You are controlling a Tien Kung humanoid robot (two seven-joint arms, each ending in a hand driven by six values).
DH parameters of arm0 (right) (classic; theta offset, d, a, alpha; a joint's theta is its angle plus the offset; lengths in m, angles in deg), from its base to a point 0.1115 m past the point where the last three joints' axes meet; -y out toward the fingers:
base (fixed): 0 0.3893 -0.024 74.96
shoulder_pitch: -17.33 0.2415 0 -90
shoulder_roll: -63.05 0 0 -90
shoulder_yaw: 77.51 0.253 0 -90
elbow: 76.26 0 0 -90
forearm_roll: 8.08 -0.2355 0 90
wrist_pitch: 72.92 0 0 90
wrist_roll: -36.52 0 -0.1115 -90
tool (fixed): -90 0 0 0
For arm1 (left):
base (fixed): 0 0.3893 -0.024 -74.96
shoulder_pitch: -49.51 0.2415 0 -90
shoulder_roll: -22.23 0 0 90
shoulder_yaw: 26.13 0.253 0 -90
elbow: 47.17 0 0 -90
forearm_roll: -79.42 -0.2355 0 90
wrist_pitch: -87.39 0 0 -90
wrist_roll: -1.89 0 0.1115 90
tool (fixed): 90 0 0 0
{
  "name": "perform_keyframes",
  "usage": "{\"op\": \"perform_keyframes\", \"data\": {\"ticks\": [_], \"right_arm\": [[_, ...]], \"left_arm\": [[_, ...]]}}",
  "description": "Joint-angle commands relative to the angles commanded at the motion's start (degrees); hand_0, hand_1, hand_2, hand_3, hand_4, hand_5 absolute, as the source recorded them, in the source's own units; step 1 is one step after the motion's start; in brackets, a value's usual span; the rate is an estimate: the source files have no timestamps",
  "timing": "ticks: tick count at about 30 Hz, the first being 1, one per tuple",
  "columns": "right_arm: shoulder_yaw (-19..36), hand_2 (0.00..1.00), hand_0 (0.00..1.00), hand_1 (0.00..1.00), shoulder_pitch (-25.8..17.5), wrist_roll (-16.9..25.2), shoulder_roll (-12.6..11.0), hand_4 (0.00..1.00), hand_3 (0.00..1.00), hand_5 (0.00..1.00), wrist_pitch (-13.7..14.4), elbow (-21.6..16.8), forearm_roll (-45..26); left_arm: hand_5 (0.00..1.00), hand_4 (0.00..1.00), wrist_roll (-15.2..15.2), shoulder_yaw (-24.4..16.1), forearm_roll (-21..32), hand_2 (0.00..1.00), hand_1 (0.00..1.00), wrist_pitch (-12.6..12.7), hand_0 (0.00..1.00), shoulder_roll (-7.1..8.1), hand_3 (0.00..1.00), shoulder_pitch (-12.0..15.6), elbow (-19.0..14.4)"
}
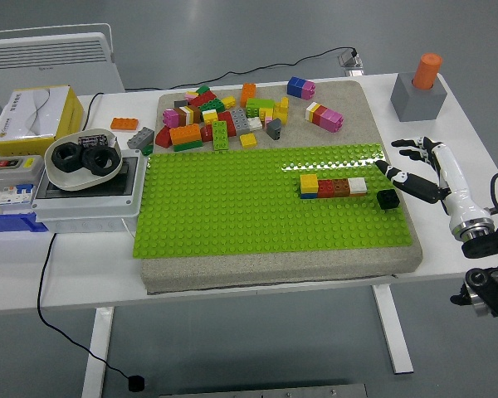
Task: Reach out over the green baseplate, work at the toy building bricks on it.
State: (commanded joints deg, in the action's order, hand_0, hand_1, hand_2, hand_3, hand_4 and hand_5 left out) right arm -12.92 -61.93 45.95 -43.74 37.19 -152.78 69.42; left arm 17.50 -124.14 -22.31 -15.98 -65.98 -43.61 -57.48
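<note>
The green baseplate [232, 207] lies on a grey foam pad [349, 257], just left of the right hand [415, 170]. In the head view, that hand rests on the white table [448, 124] off the pad's right edge, its fingers [405, 143] spread and relaxed, holding nothing. To the hand's left, on the baseplate, sits a short row of bricks [332, 186]: yellow over blue at the far end from the hand, then red, brown and white nearest it. A single black brick [388, 199] stands on the plate's right edge, just beside the lowest fingertips but apart from them. Farther left and beyond the hand, a loose pile of coloured bricks [224, 116] is scattered over the bare pad behind the baseplate. Beyond the hand, near the table's far right corner, a grey block with an orange cylinder [421, 84] stands. Well away to the left are a grey electrical box [83, 199], a white bowl of black rings [85, 159] and a yellow carton [33, 116].
</note>
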Motion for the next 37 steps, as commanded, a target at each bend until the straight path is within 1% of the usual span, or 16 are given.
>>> {"op": "perform_keyframes", "data": {"ticks": [1,6,7,12,13,14,18,19,21,24,25,26,30,34,37], "right_arm": [[0.31,0.739,0.732,0.696,-0.02,0.86,0.19,0.918,0.580,0.398,0.04,0.06,-1.38],[1.38,0.739,0.732,0.696,-0.55,3.48,0.51,0.918,0.580,0.398,0.13,-0.75,-5.73],[1.54,0.731,0.718,0.684,-0.64,3.64,0.48,0.916,0.624,0.420,0.14,-0.96,-5.97],[2.82,0.731,0.718,0.684,-1.04,3.84,-0.34,0.916,0.624,0.420,0.18,-2.04,-5.57],[3.27,0.706,0.699,0.664,-1.06,4.09,-0.57,0.886,0.626,0.385,0.19,-2.35,-5.35],[3.75,0.706,0.699,0.664,-1.08,4.38,-0.83,0.886,0.626,0.385,0.19,-2.71,-5.13],[5.26,0.706,0.699,0.664,-1.16,5.00,-1.51,0.886,0.626,0.385,0.22,-3.68,-4.45],[5.52,0.688,0.692,0.655,-1.15,5.02,-1.61,0.883,0.606,0.376,0.23,-3.74,-4.29],[5.92,0.688,0.692,0.655,-1.04,4.91,-1.89,0.883,0.606,0.376,0.22,-3.76,-3.77],[6.38,0.688,0.692,0.655,-0.86,4.10,-2.38,0.883,0.606,0.376,0.21,-4.33,-1.39],[6.56,0.674,0.684,0.638,-0.83,3.73,-2.47,0.882,0.596,0.370,0.21,-4.52,-0.45],[6.69,0.674,0.684,0.638,-0.81,3.46,-2.50,0.882,0.596,0.370,0.20,-4.65,0.26],[7.15,0.674,0.684,0.638,-0.58,2.41,-2.05,0.882,0.596,0.370,0.19,-5.07,2.92],[7.32,0.671,0.681,0.638,-0.52,0.93,-2.50,0.879,0.592,0.370,0.15,-5.05,5.49],[7.07,0.671,0.681,0.638,-0.52,-0.57,-2.05,0.879,0.592,0.370,0.16,-4.59,8.13]], "left_arm": [[0.998,0.998,-0.22,0.70,0.71,0.714,0.722,0.11,0.765,-0.08,0.806,-0.06,0.00],[0.998,0.998,-0.76,2.35,2.93,0.714,0.722,0.44,0.765,-0.50,0.806,-0.09,0.00],[0.998,0.998,-0.80,2.36,3.00,0.717,0.722,0.48,0.764,-0.59,0.815,-0.12,0.00],[0.998,0.998,-1.00,2.04,2.57,0.717,0.722,0.52,0.764,-0.87,0.815,-0.69,0.00],[0.998,0.998,-1.06,2.15,2.60,0.714,0.722,0.45,0.763,-0.86,0.802,-0.88,0.00],[0.998,0.998,-1.16,2.43,2.82,0.714,0.722,0.39,0.763,-0.82,0.802,-1.09,0.00],[0.998,0.998,-2.29,5.20,6.14,0.714,0.722,0.48,0.763,-0.51,0.802,-2.19,0.00],[0.998,0.998,-2.56,5.72,6.92,0.713,0.722,0.54,0.762,-0.44,0.803,-2.52,0.00],[0.998,0.998,-2.89,6.27,8.02,0.713,0.722,0.59,0.762,-0.41,0.803,-3.21,0.00],[0.998,0.998,-2.55,7.04,9.38,0.713,0.722,0.15,0.762,-0.44,0.803,-3.63,0.00],[0.998,0.998,-2.48,7.36,9.84,0.713,0.689,0.00,0.760,-0.45,0.803,-3.66,0.00],[0.998,0.998,-2.48,7.60,10.14,0.713,0.689,-0.09,0.760,-0.43,0.803,-3.68,0.00],[0.998,0.998,-2.91,8.33,11.22,0.713,0.689,-0.24,0.760,0.25,0.803,-3.93,0.00],[0.998,0.998,-2.70,7.47,10.79,0.711,0.700,-0.21,0.761,0.08,0.802,-3.95,0.00],[0.998,0.998,-2.00,7.19,10.59,0.711,0.700,-0.64,0.761,0.51,0.802,-3.39,0.00]]}}
